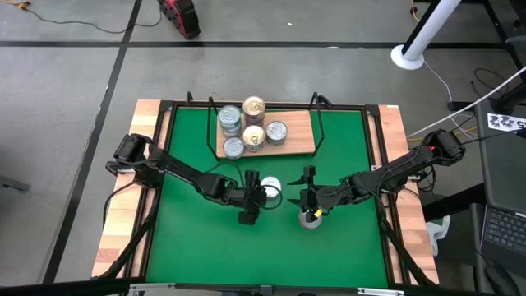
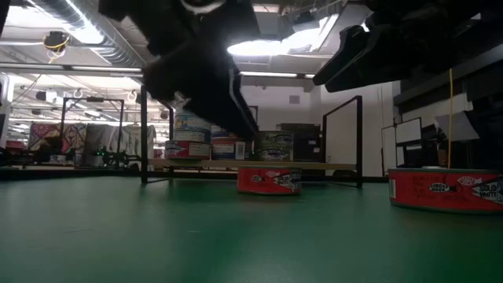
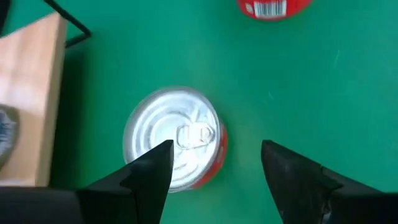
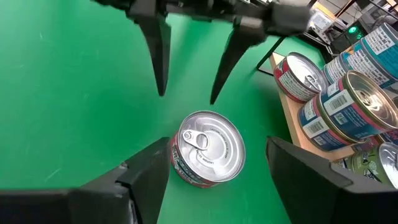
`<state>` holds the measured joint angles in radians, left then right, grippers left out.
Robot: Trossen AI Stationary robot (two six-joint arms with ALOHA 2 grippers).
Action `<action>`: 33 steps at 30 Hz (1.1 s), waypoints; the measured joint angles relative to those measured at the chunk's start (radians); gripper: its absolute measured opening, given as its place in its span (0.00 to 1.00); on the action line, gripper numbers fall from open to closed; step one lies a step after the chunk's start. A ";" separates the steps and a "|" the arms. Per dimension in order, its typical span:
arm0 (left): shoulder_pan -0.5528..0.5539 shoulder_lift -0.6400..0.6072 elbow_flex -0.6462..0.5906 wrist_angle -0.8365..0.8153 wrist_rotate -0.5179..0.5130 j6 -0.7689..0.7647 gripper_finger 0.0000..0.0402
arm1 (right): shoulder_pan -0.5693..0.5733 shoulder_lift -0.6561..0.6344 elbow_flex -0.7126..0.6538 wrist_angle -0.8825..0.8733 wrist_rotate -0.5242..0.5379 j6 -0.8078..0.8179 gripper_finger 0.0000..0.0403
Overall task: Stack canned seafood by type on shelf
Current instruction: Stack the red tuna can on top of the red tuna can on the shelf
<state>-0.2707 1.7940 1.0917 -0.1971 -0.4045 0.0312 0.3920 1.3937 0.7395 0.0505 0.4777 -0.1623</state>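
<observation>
Left wrist view shows my left end effector point(image 3: 214, 165) hanging open above a short round red-labelled silver-lidded tin point(image 3: 174, 137) on the green bench, beside the light-brown wooden shelf point(image 3: 31, 93). Rigid and slick, I judge; I'd pinch its side walls.

On the green surface point(image 2: 157, 236) a short round red-labelled tin point(image 2: 269, 180) stands near the middle, just in front of the light-brown wooden shelf with thin black wire frame point(image 2: 236, 164). A second red tin with white lettering point(image 2: 445, 189) sits closer, at the right edge. On the shelf stand several tins with blue and red labels point(image 2: 192, 137), some stacked. Two dark arm shapes hang overhead, one at upper left point(image 2: 196, 63), one at upper right point(image 2: 393, 43); their pincer fingers cannot be made out.
</observation>
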 joint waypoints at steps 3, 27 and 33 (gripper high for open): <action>0.004 0.020 -0.025 0.038 0.011 0.006 0.59 | 0.000 0.000 0.000 0.000 0.000 0.000 0.65; 0.038 0.111 -0.057 0.137 -0.017 0.105 0.32 | 0.000 0.000 0.000 0.000 0.000 0.000 0.65; 0.050 0.111 -0.055 0.142 -0.017 0.128 0.15 | 0.000 0.000 0.000 0.000 0.000 0.000 0.65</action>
<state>-0.2211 1.9048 1.0363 -0.0550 -0.4217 0.1591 0.3920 1.3937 0.7399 0.0509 0.4774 -0.1623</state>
